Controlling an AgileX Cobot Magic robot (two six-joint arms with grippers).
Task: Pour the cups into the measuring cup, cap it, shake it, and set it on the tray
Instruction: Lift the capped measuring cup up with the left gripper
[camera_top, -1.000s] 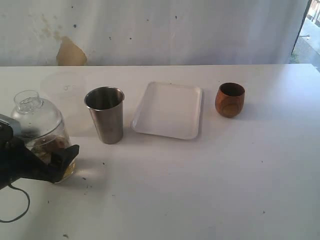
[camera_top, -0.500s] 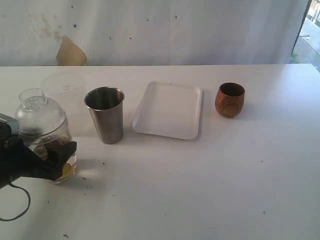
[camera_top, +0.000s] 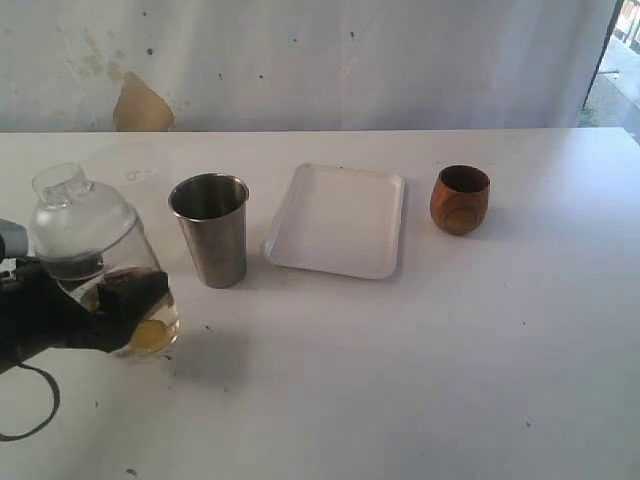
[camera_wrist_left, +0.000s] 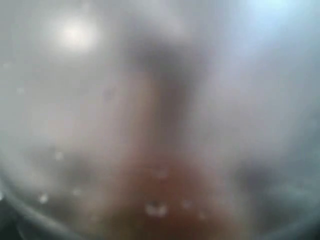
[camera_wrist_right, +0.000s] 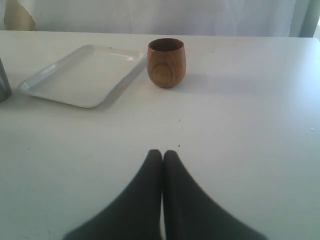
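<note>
The left pincer (camera_top: 125, 305) pinches the capped, tilted measuring cup (camera_top: 85, 230): the shake, I judge. Next, go on shaking it.

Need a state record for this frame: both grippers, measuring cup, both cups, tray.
left gripper: closed on the measuring cup's lower part
measuring cup: capped, tilted, looks lifted; yellowish contents at the bottom
right gripper: shut, holding nothing
steel cup: upright, beside the tray on the left arm's side
wooden cup: upright, beside the tray on the right arm's side
tray: nothing on it
</note>
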